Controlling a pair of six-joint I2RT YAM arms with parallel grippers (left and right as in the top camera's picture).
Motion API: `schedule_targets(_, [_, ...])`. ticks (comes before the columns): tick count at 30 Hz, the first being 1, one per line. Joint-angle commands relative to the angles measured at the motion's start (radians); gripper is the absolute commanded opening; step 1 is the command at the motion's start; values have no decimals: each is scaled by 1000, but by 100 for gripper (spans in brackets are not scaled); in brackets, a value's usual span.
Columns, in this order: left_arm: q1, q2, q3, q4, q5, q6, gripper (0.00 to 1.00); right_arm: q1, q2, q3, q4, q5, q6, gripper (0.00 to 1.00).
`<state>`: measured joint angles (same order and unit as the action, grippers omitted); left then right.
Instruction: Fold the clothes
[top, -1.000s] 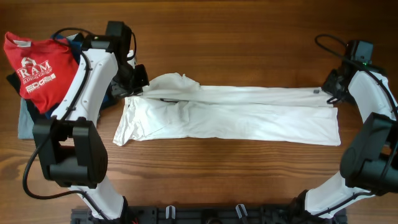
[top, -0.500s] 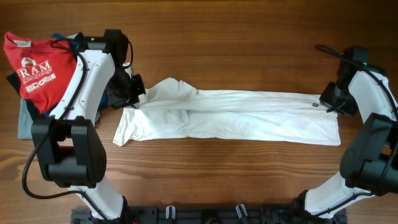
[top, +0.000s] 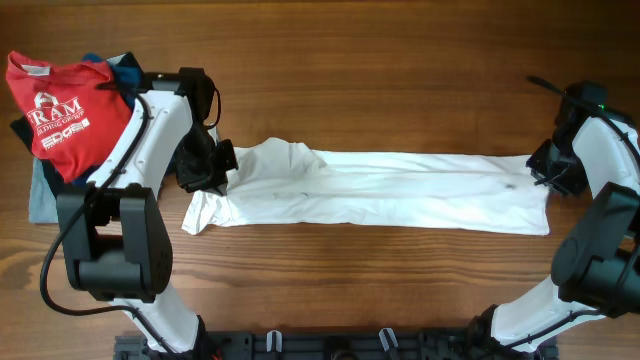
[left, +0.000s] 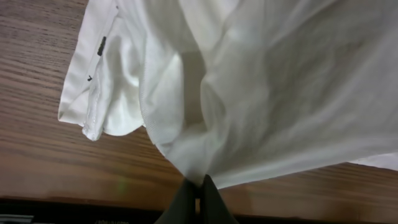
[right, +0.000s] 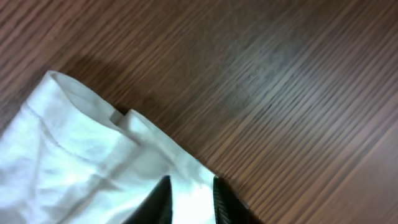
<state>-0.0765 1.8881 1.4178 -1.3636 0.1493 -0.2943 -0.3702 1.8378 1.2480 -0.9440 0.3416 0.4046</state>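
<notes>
Wood-grain counter (top: 400, 60) carried the white T-shirt (top: 400, 190) as a long band across its middle, reaching toward both side edges. You risked rucking it: the left end effector (left: 200, 194) was clenched on bunched cloth at the sleeve end, while the right end effector (right: 189, 196) stood parted over the hem, released, so a leftward pull would likely drag everything. At the far left corner, the red T-shirt (top: 60, 110) on dark garments (top: 120, 68) crowded that arm.

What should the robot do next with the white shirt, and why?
Probably open the left gripper. It pinches the collar end of the white T-shirt, while the right gripper stands open over the far hem, and the shirt lies stretched flat in a long strip.
</notes>
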Motion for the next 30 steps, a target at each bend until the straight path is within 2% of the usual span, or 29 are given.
schedule_targets(1, [-2,-20,-8,1,11,-5,4,-2,-31,-3,-8,-11,10,27])
schedule_targets(6, [-2,-20,-8,1,11,-5,4,-2,-31,-3,-6,-29,-15,34])
schedule_targets(9, [-2,-20,-8,0,12,-5,4,-2,-31,-3,-6,-29,-14,46])
schedule_targets(11, [-2,-20,-8,-3,11,-5,4,-2,-30,-5,18,-55,-25,49])
schedule_targets(16, [-2,-20,-8,-2,11,-5,4,-2,-27,-45,100,-208,-123,49])
schedule_targets(21, [-2,-20,-8,1,11,-5,4,-2,-27,-72,124,-208,-142,49])
schedule_targets(26, [-2,-20,-8,5,11,-5,4,-2,-27,-72,117,-173,-142,54])
schedule_targets(30, [-2,-20,-8,8,11,-5,4,-2,-27,-72,117,-174,-140,51])
